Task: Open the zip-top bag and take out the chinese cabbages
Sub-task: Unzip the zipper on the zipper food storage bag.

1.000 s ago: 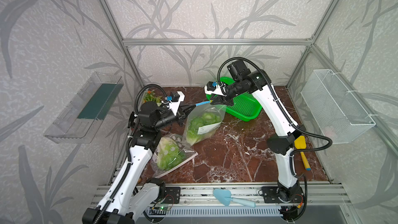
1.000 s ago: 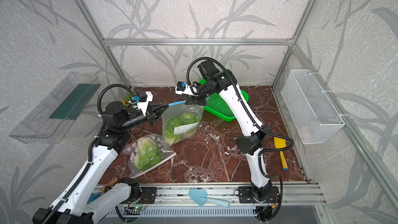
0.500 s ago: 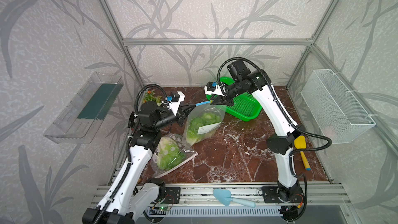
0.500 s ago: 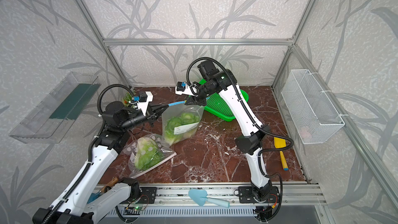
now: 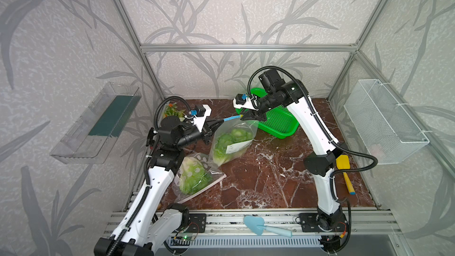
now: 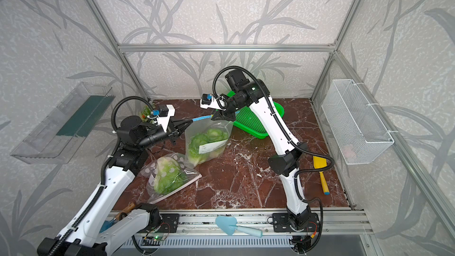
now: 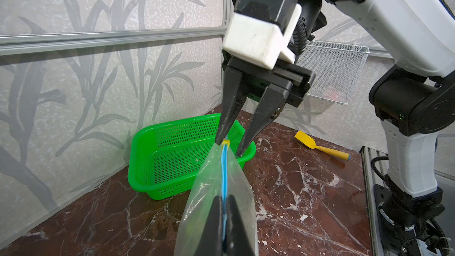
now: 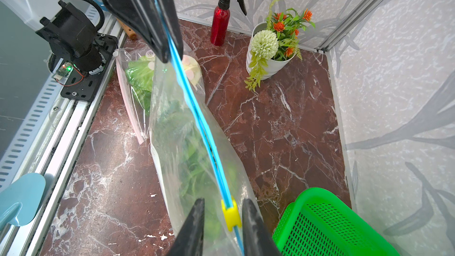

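Note:
The clear zip-top bag (image 5: 231, 141) (image 6: 206, 141) hangs between my two grippers by its blue zip strip (image 8: 197, 119), with its bottom resting on the marble floor. The chinese cabbages (image 5: 230, 139) (image 6: 209, 139) show inside it as light-green heads. My left gripper (image 5: 216, 122) (image 7: 224, 199) (image 8: 171, 56) is shut on one end of the strip. My right gripper (image 5: 242, 118) (image 7: 227, 147) (image 8: 223, 201) is open at the other end, its fingers either side of the yellow slider (image 8: 230, 214) (image 7: 226, 142), with a gap on one side.
A second bag of greens (image 5: 194, 178) (image 6: 167, 176) lies by the left arm. The green basket (image 5: 278, 124) (image 7: 138, 148) sits behind the right gripper. Potted flowers (image 8: 270, 45) and a red spray bottle (image 8: 221, 20) stand at the back left. A yellow spatula (image 5: 344, 171) lies right.

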Controlling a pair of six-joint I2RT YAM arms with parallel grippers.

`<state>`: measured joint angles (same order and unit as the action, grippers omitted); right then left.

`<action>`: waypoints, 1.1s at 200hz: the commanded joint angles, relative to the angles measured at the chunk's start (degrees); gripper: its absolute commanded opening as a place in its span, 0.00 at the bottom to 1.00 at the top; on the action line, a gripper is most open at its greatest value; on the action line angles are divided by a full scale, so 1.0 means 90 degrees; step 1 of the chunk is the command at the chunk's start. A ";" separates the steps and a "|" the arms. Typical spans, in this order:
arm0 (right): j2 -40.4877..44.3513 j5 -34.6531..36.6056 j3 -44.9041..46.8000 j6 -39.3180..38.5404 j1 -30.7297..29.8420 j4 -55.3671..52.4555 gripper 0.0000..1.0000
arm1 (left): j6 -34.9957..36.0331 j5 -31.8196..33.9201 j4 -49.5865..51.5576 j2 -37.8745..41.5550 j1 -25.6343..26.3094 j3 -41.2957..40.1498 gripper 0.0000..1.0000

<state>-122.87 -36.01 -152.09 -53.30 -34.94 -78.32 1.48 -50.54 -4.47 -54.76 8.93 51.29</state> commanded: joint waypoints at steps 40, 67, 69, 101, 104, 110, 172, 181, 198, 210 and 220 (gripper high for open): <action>-0.0028 0.0031 -0.0171 0.0082 -0.0036 -0.0127 0.26 | 0.0120 -0.0029 -0.0050 0.0079 -0.0025 0.0196 0.00; -0.0020 0.0056 -0.0165 0.0077 -0.0039 -0.0151 0.24 | 0.0130 -0.0022 -0.0050 0.0081 -0.0020 0.0205 0.00; -0.0020 0.0056 -0.0167 0.0079 -0.0038 -0.0146 0.24 | 0.0124 -0.0020 -0.0050 0.0079 -0.0021 0.0201 0.00; -0.0020 0.0087 -0.0171 0.0082 -0.0040 -0.0147 0.20 | 0.0129 0.0001 -0.0047 0.0087 -0.0023 0.0205 0.00; -0.0020 0.0080 -0.0171 0.0080 -0.0038 -0.0148 0.19 | 0.0129 0.0002 -0.0043 0.0081 -0.0025 0.0208 0.00; -0.0020 0.0094 -0.0171 0.0072 -0.0034 -0.0145 0.19 | 0.0129 0.0001 -0.0048 0.0086 -0.0025 0.0208 0.00; -0.0006 0.0388 -0.0135 0.0022 -0.0036 -0.0262 0.16 | 0.0191 0.0116 -0.0007 0.0146 -0.0031 0.0189 0.00; 0.0000 0.0485 -0.0126 0.0006 -0.0028 -0.0291 0.14 | 0.0161 0.0144 -0.0059 0.0157 -0.0030 0.0181 0.00; 0.0000 0.0716 -0.0115 -0.0042 -0.0028 -0.0321 0.13 | 0.0102 0.0193 -0.0162 0.0188 -0.0035 0.0158 0.00; 0.0000 0.0814 -0.0119 -0.0043 -0.0017 -0.0320 0.12 | 0.0083 0.0201 -0.0192 0.0206 -0.0027 0.0165 0.00; 0.0009 0.0784 -0.0121 -0.0045 -0.0014 -0.0330 0.11 | 0.0057 0.0163 -0.0206 0.0196 -0.0023 0.0178 0.00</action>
<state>-122.87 -31.55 -152.09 -53.63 -35.20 -78.83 1.87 -49.08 -4.12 -54.72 8.93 51.29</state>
